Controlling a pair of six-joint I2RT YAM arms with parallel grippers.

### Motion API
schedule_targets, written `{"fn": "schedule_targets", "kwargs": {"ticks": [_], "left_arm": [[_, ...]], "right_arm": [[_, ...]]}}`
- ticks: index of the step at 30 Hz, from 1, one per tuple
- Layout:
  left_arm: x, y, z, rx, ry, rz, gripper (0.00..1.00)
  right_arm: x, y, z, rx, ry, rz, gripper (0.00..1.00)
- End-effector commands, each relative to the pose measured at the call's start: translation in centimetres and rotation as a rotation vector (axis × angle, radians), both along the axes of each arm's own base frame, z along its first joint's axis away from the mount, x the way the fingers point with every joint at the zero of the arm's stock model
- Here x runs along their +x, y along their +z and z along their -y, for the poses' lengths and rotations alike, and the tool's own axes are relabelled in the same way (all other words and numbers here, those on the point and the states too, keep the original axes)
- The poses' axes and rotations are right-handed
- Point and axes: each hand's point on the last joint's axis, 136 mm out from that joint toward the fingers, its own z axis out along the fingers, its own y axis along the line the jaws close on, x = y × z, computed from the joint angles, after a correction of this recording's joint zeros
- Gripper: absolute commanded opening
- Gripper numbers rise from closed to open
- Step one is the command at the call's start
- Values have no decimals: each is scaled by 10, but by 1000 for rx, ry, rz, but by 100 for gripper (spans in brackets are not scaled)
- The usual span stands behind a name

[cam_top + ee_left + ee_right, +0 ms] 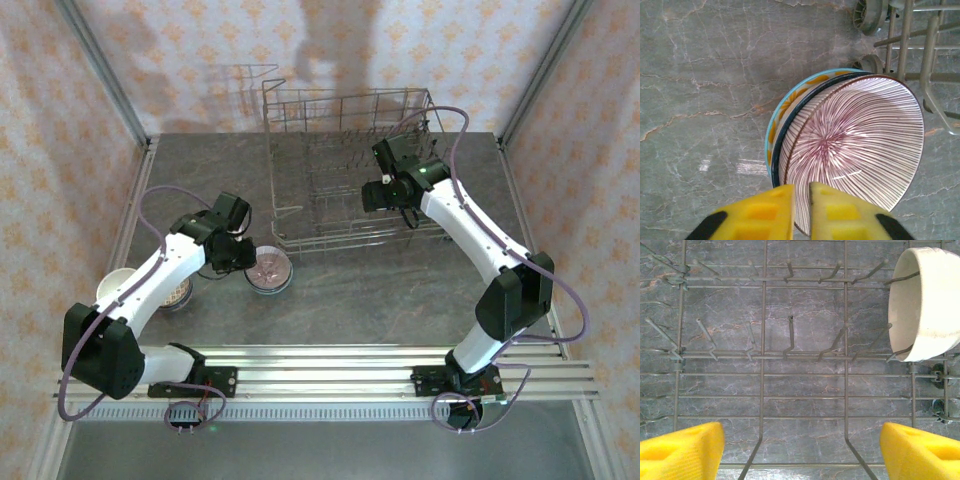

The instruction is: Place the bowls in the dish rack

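A white bowl with fine purple stripes [860, 135] lies tilted inside a blue bowl with orange petals [785, 107], on the table just left of the dish rack [345, 105]. My left gripper [801, 187] hovers above the striped bowl's near rim, open only by a narrow gap. From above, that gripper [240, 255] sits at the left edge of the striped bowl [272, 270]. My right gripper [802, 432] hangs open and empty over the rack's wire floor [764, 340]. A cream bowl [930, 300] stands on edge between the tines at the right.
Two more bowls sit on either side of my left arm: a cream one [115, 285] and a speckled one [178, 293]. The rack's corner wires and feet [930, 50] are close to the right of the stacked bowls. Patterned walls enclose the table.
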Motion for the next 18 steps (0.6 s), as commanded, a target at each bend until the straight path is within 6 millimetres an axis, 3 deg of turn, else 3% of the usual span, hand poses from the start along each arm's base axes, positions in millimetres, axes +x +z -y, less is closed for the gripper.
{"fn": "schedule_targets", "kwargs": {"ticks": [1, 7, 18], "left_arm": [[0, 9, -8, 49, 12, 11, 29], [-1, 4, -16, 111, 0, -22, 37], [14, -6, -3, 127, -58, -47, 38]], "right_arm": [[3, 0, -5, 8, 1, 8, 81], [3, 0, -6, 11, 5, 5, 81], [1, -2, -3, 2, -3, 8, 81]]}}
